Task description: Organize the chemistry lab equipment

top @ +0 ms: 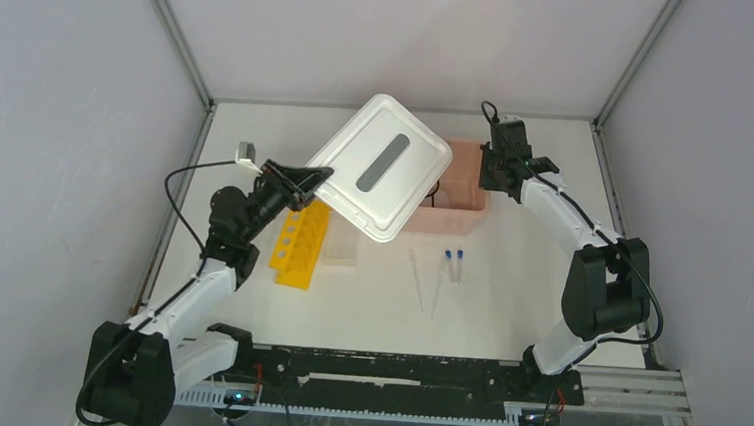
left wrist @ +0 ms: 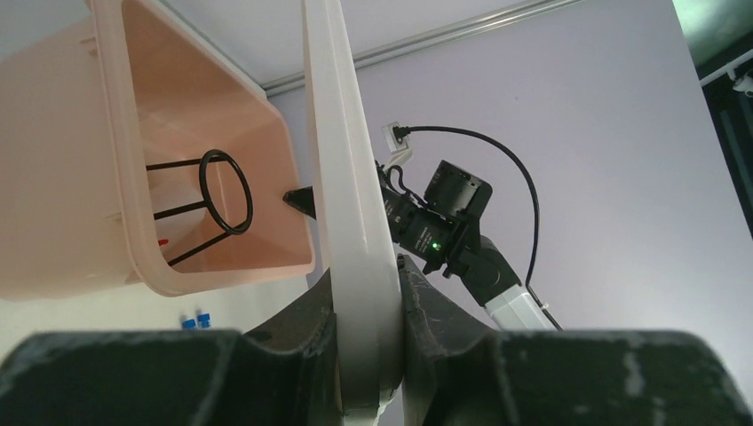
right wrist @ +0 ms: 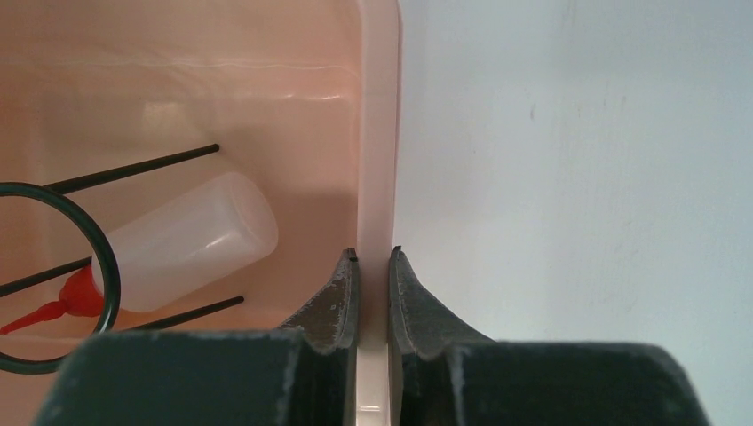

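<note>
My left gripper (left wrist: 366, 275) is shut on the edge of the white lid (top: 381, 163), which it holds tilted in the air above the pink tub's (top: 460, 191) left part. My right gripper (right wrist: 374, 257) is shut on the tub's right wall (right wrist: 376, 160). Inside the tub lies the red-nozzled squeeze bottle (right wrist: 178, 244) beside a black wire ring stand (right wrist: 53, 275). On the table stand the yellow tube rack (top: 299, 246) and the small clear grid rack (top: 342, 251). Two blue-capped tubes (top: 452, 263) and two thin droppers (top: 416, 276) lie in front of the tub.
The lid overhangs the top of the yellow rack and the grid rack. The enclosure's grey walls close in the table on three sides. A black rail (top: 392, 369) runs along the near edge between the arm bases.
</note>
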Controlling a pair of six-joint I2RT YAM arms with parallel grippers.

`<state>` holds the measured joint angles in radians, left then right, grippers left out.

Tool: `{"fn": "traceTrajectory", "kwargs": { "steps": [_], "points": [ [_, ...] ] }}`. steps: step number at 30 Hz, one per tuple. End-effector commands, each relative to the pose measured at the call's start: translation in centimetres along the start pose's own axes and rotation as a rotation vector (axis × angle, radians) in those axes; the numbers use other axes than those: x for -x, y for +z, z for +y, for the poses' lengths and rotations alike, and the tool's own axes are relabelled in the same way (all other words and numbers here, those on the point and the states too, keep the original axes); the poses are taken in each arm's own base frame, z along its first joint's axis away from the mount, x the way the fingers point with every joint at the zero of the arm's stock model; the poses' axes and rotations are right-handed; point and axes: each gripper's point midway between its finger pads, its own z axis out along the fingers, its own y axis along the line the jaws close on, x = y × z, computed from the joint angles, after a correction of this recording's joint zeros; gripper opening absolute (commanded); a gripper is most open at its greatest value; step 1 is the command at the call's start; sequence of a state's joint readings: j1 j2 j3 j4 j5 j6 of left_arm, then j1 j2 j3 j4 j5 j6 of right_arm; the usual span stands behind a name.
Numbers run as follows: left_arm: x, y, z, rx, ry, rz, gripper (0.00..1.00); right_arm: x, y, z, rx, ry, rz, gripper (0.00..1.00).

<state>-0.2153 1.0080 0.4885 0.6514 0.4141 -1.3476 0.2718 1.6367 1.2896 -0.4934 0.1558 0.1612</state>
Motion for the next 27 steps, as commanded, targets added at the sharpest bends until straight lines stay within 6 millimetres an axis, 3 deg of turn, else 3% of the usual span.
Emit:
{"fn": "traceTrajectory", "kwargs": {
  "steps": [1,5,12,20,27],
  "points": [
    [1.1,0.5,-6.2,-0.190,0.024,0.003,0.00,1.9,-1.5,0.7,0.023,-0.023,-0.056,0.11],
    [1.2,0.8,-6.0,-0.189,0.022,0.007,0.00,2.2,-1.7,0.7,0.020,-0.013,-0.069,0.29],
    [1.5,0.9,-5.8,-0.185,0.031,0.010,0.00,3.0,-2.6,0.5,0.012,0.002,-0.103,0.45],
    [1.2,1.2,-5.9,-0.189,0.036,0.049,0.00,4.6,-5.0,-0.3,-0.014,0.029,-0.176,0.49],
    [1.0,1.3,-6.1,-0.186,0.040,0.088,0.00,6.4,-8.6,-1.3,-0.040,0.077,-0.271,0.51]
  ]
}}
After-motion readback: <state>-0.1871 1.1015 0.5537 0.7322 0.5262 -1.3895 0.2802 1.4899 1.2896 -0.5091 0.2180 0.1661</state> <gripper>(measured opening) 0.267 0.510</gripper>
